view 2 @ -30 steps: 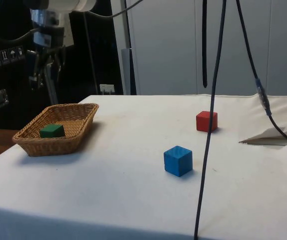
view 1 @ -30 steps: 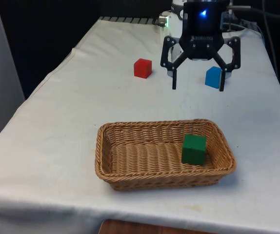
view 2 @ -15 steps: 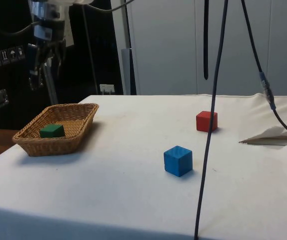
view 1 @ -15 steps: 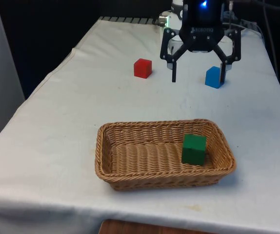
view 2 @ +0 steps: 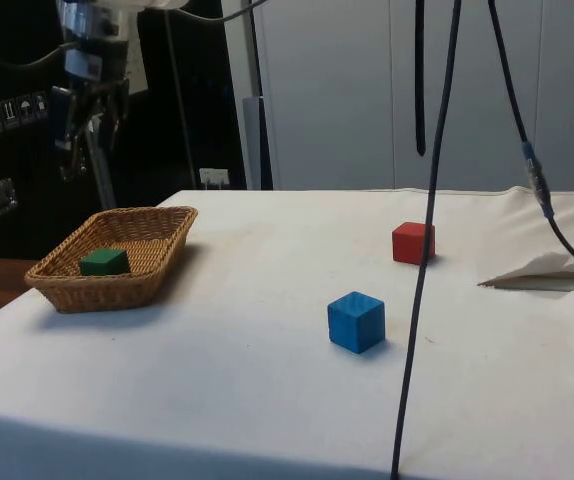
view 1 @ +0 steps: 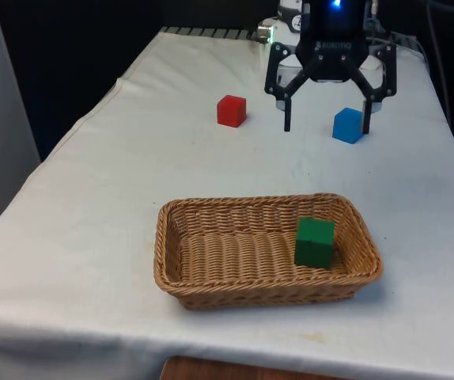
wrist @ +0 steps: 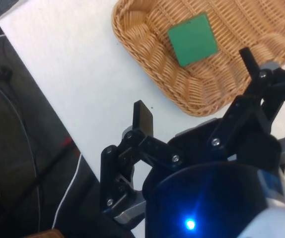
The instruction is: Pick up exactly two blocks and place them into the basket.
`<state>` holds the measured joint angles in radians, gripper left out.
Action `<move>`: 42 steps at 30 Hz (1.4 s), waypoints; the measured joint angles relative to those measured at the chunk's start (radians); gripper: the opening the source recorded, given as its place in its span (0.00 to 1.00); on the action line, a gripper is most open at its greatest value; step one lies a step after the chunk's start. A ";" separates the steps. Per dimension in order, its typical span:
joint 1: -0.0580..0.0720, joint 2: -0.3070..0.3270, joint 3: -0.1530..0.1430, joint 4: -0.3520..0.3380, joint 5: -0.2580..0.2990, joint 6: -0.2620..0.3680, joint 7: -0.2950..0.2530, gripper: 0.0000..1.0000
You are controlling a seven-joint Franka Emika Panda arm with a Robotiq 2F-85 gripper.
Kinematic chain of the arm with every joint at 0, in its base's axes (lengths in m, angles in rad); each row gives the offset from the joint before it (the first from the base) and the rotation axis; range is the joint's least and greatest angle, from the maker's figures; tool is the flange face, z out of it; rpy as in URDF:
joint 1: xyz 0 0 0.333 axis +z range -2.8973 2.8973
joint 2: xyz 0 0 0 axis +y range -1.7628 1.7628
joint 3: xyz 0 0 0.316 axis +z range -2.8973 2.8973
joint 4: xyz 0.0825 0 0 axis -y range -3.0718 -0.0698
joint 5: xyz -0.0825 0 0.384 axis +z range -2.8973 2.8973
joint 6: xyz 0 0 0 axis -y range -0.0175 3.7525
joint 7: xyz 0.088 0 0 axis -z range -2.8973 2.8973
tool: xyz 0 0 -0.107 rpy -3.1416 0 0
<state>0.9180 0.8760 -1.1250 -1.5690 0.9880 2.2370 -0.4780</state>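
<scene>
A wicker basket (view 1: 211, 207) stands near the table's front edge and holds a green block (view 1: 315, 241) at the end on the front view's right. In the side view, the green block (view 2: 104, 262) lies inside the basket (view 2: 117, 290). My gripper (view 1: 327, 129) hangs open and empty high over the basket, as the gripper (view 2: 82, 165) in the side view confirms. The wrist view looks down past the open gripper (wrist: 195, 88) onto the green block (wrist: 192, 38) in the basket (wrist: 147, 44). A red block (view 1: 231, 110) and a blue block (view 1: 348, 125) sit on the cloth farther back.
In the side view, the red block (view 2: 412, 242) and the blue block (view 2: 355, 321) stand apart from each other and well away from the basket. A black cable (view 2: 422, 250) hangs close to the side camera. The cloth is rumpled (view 2: 547, 270) at the robot's end.
The open gripper has risen above the basket and drawn slightly back toward the robot. The green block stays in the basket; the red and blue blocks have not moved.
</scene>
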 measured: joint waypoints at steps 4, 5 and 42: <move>0.004 -0.003 0.003 -0.009 0.007 0.022 0.001 1.00; 0.004 -0.004 0.003 -0.010 0.007 0.022 0.001 1.00; 0.018 -0.009 0.091 -0.167 -0.030 0.115 -0.087 1.00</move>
<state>0.9360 0.8670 -1.0340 -1.7360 0.9580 2.3520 -0.5650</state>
